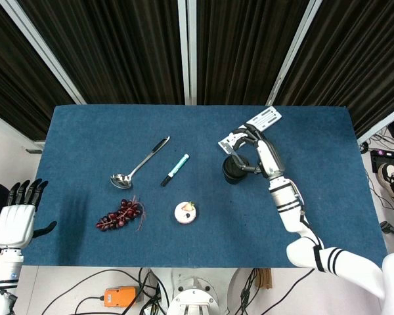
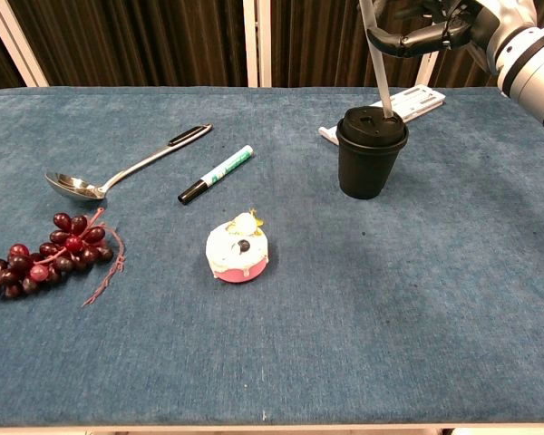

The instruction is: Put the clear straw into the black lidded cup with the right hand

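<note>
The black lidded cup [image 2: 372, 149] stands upright at the back right of the blue table; from the head view the cup [image 1: 235, 170] shows from above. My right hand [image 2: 432, 27] hovers over it and pinches the clear straw [image 2: 378, 72] near its top. The straw hangs almost upright, and its lower tip meets the lid near the far rim. Whether the tip is inside the hole, I cannot tell. In the head view the right hand [image 1: 255, 154] sits just right of and above the cup. My left hand [image 1: 16, 220] hangs off the table's left edge, fingers apart, holding nothing.
A white flat plastic strip [image 2: 408, 100] lies just behind the cup. A marker [image 2: 218, 173] and a metal ladle [image 2: 118, 172] lie left of the cup. A pink-and-white cake [image 2: 238, 249] sits at mid-table, and dark red grapes [image 2: 45, 254] lie at the near left.
</note>
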{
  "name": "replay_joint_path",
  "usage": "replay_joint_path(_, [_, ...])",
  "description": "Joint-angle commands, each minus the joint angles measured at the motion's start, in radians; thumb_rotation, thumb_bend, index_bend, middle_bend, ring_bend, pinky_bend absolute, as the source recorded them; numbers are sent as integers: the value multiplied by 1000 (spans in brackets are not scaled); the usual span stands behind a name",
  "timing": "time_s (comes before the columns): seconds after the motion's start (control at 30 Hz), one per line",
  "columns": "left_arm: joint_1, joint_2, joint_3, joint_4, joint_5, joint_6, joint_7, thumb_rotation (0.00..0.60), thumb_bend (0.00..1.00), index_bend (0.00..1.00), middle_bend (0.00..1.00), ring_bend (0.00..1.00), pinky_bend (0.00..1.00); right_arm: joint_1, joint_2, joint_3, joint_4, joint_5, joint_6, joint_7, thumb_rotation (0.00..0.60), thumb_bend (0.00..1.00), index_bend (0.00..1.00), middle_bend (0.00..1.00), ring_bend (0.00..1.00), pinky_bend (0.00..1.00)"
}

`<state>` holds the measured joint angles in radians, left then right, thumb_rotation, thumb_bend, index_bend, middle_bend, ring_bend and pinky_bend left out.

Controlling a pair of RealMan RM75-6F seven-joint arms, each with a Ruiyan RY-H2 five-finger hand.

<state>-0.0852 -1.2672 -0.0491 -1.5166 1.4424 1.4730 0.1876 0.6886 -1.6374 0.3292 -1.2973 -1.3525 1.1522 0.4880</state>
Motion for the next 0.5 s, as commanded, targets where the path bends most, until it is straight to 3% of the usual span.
replay_joint_path(0.03, [0,-1,0,1,-2,-1,-2,600,80,88,87,23,0,3,-8,0,10,4,-3,7,600,562,700,331,159,152])
replay_joint_path(0.5, [-2,-5,-1,8,-6,-6,-8,600,80,89,87,22,0,-15,-44,-11,83,8,3,117,600,562,700,331,159,143])
